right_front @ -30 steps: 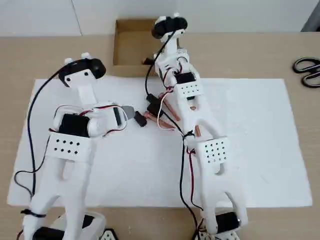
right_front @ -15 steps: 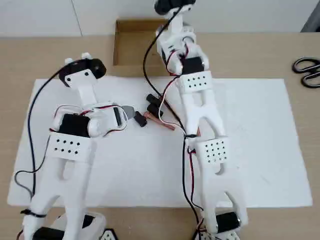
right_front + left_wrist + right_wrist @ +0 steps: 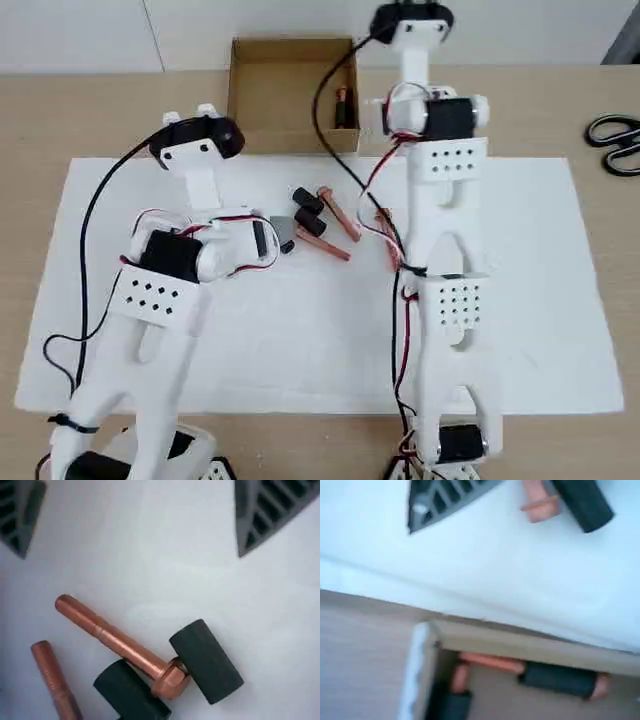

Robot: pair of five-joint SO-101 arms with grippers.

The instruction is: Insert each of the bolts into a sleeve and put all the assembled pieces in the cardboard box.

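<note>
1. the left arm (image 3: 150, 300) rises from its base at the near edge, bends sharply at the elbow (image 3: 197, 148) and folds back toward the middle.
2. the left gripper (image 3: 135, 520) points downward, its two grey fingers (image 3: 265, 515) spread wide apart.
3. the right arm (image 3: 445, 300) is stretched out almost straight from its base to the far side.
4. the right wrist (image 3: 432, 118) sits at the far end, turned sideways toward the left arm's side.

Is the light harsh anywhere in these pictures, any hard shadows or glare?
High view: soft, even light, with only faint shadows on the white sheet and no glare. Left wrist view: a gentle sheen runs along the copper-coloured metal bolt, while the black cylindrical sleeve looks matte. Right wrist view: the brown cardboard box is dimmer inside, below its wall.
</note>
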